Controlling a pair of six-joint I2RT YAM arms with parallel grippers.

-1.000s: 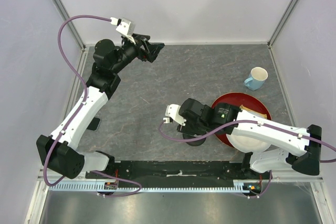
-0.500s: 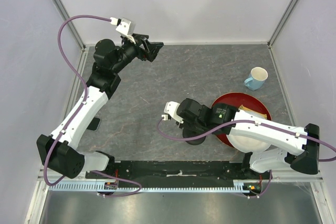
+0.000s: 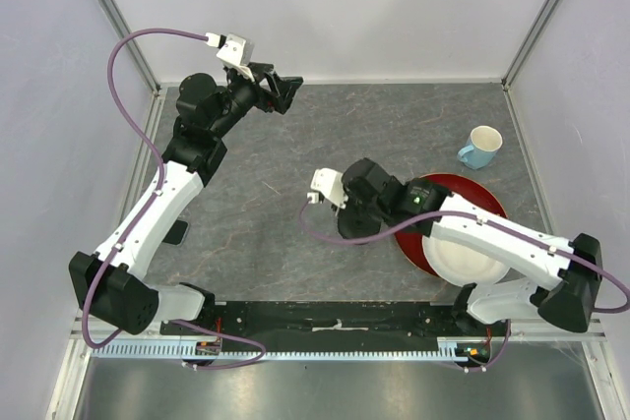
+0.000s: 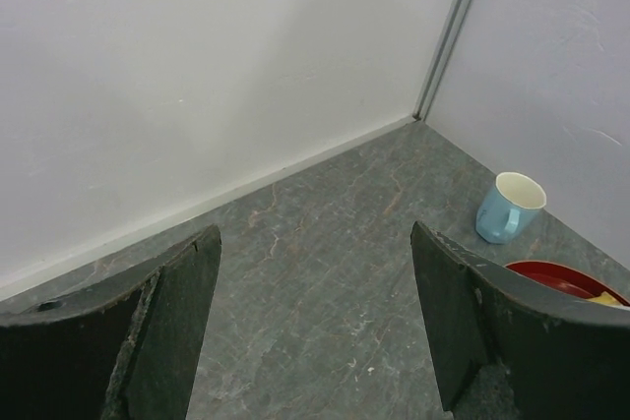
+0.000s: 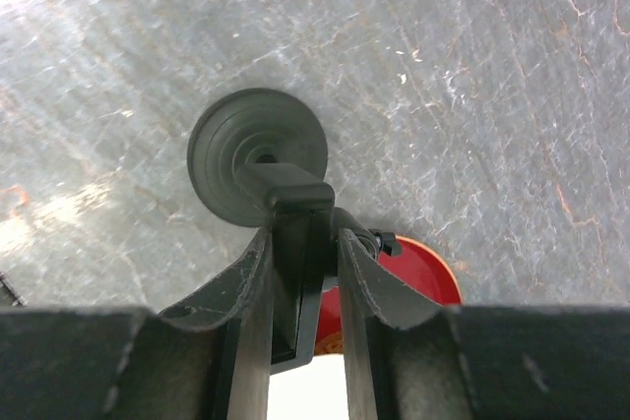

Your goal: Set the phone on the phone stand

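The phone stand (image 5: 258,156) looks like matt black plastic, with fine moulded rings on its disc. The table (image 5: 472,66) has a grey, stone-like top, dull and scratched. The right gripper (image 5: 303,235) has matt black fingers (image 5: 231,292), worn rough at the edges. The red plate (image 5: 418,277) is glossy; the mug (image 4: 509,206) is smooth and glazed.

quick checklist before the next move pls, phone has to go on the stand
1. Right pincer shut on the phone stand: ok, both fingers clamp its upright part.
2. Stand sitting flat and upright: cannot tell.
3. Left pincer open and empty: ok.
4. Phone in a grip: not ok, it lies far left, untouched.
5. Phone on the stand: not ok.
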